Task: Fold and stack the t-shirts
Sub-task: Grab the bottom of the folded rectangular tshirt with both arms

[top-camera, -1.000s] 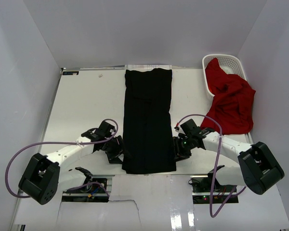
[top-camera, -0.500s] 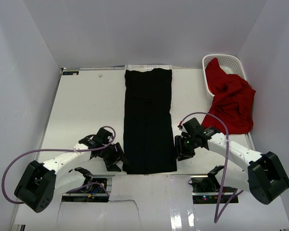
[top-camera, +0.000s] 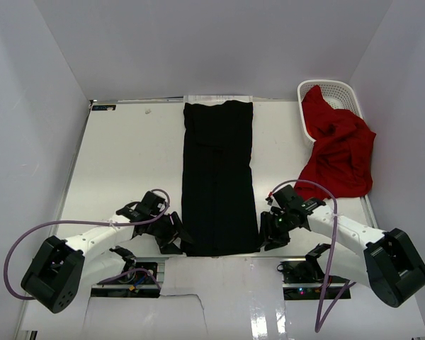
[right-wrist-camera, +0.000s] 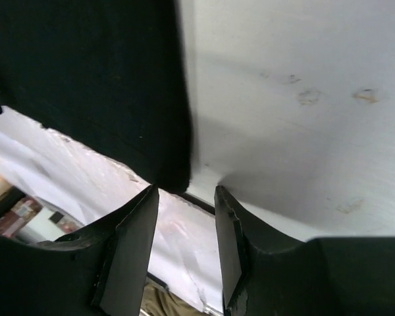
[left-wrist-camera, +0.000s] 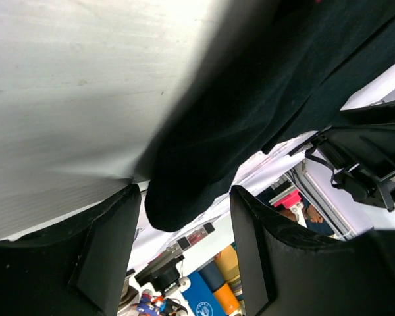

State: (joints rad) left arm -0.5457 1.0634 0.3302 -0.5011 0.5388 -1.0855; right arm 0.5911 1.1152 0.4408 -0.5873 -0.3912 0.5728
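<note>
The black t-shirt (top-camera: 218, 170) is lying flat in the middle of the tabletop (top-camera: 127, 156), folded into a long narrow strip running from the far edge toward the arms, which suggests its sides are already turned in and the lengthwise fold is what is coming next. The left tool (top-camera: 174, 238) and the right tool (top-camera: 268, 237) are sitting low at the two near corners of that strip, one on each side, probably so that both corners can be lifted together and the hem carried evenly toward the far end. In the wrist views, both tools are standing released with their jaws apart: the left one is straddling the near left corner without pinching it, and the right one is lining up just short of the near right corner. The red t-shirt (top-camera: 338, 149) is waiting unfolded at the right, draped half out of the white basket (top-camera: 340, 86) onto the tabletop.
</note>
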